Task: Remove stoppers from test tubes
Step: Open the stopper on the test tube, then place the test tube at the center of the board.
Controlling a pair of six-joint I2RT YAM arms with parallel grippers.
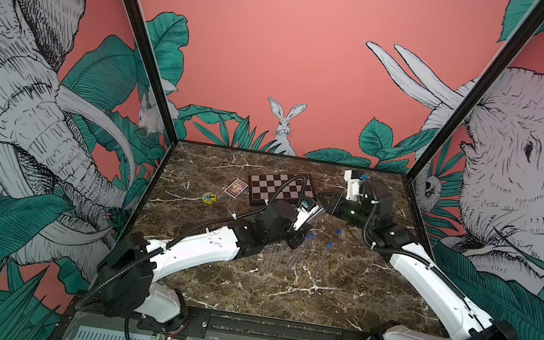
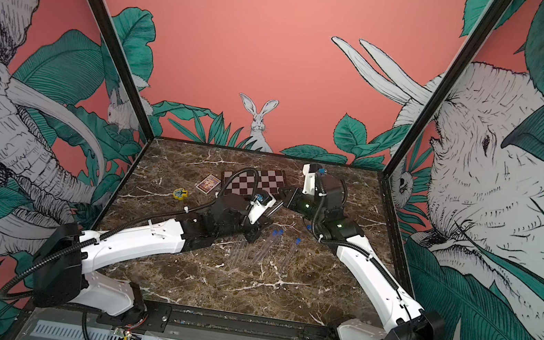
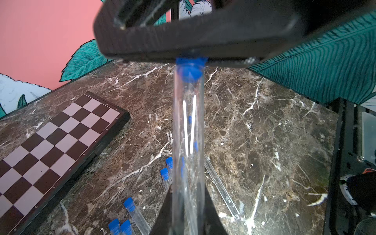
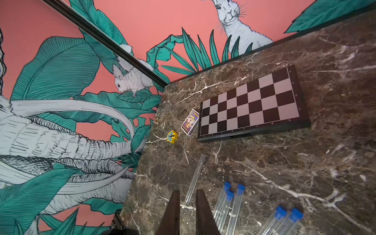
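Tube (image 3: 188,142) clamped in left tool (image 3: 189,196) — its stopper (image 3: 190,70) touches right tool (image 4: 188,193).

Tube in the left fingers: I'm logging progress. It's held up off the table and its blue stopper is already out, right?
No. The tube is held up off the table by the left fingers, but its blue stopper is still plugged into its mouth, with the right fingers at its outer end. The left wrist view shows this.
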